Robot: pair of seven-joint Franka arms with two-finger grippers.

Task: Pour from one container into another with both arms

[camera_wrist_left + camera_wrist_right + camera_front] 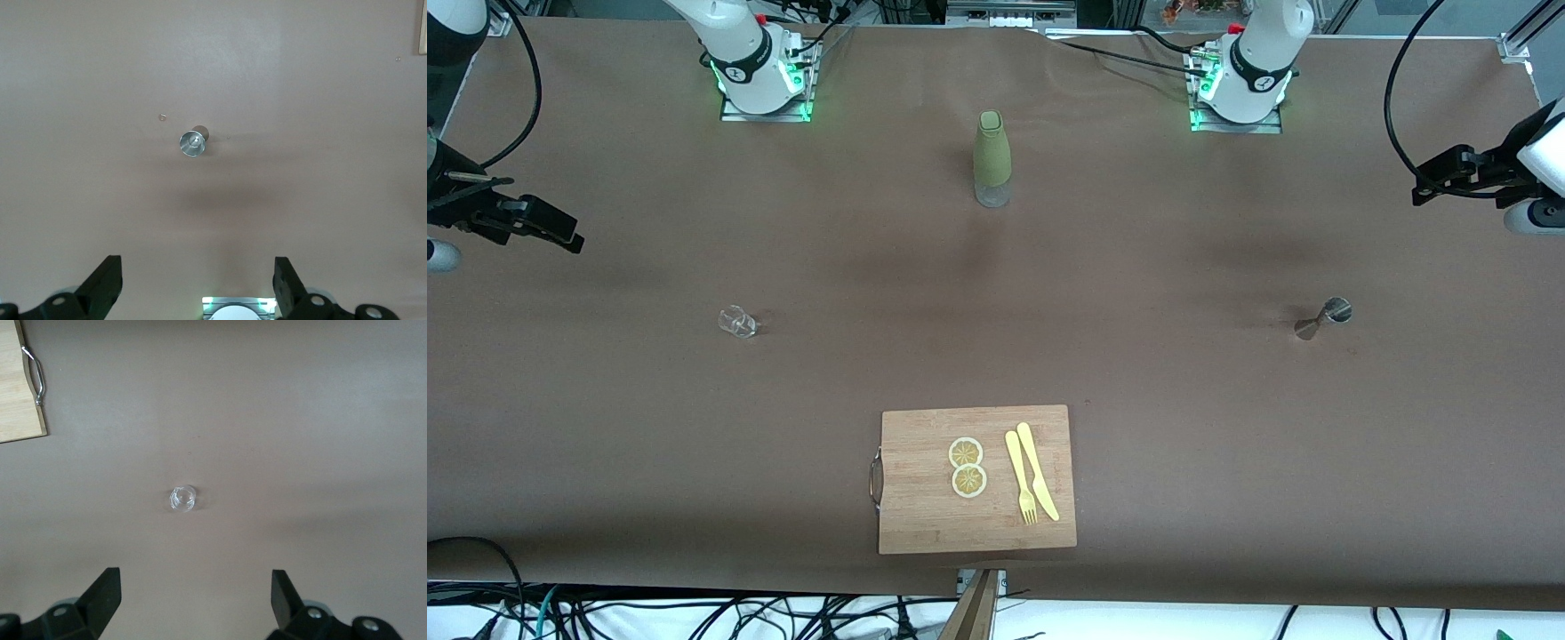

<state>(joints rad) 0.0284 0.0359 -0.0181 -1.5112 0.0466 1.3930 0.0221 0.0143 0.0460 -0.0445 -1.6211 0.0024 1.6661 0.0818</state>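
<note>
A small clear glass (pixel 737 322) stands on the brown table toward the right arm's end; it also shows in the right wrist view, glass (pixel 182 499). A steel jigger (pixel 1323 318) stands toward the left arm's end, jigger (pixel 193 142) seen from above. A bottle in a green sleeve (pixel 991 160) stands upright mid-table between the arms' bases. My right gripper (pixel 560 233) hangs open and empty over that arm's end of the table, right gripper (pixel 195 581) well apart from the glass. My left gripper (pixel 1424 188) hangs open and empty over its own end, left gripper (pixel 197 267) apart from the jigger.
A wooden cutting board (pixel 925 516) with a metal handle lies near the table's front edge, carrying two lemon slices (pixel 967 467), a yellow knife (pixel 1038 469) and a yellow fork (pixel 1021 478). Black cables trail over both ends of the table.
</note>
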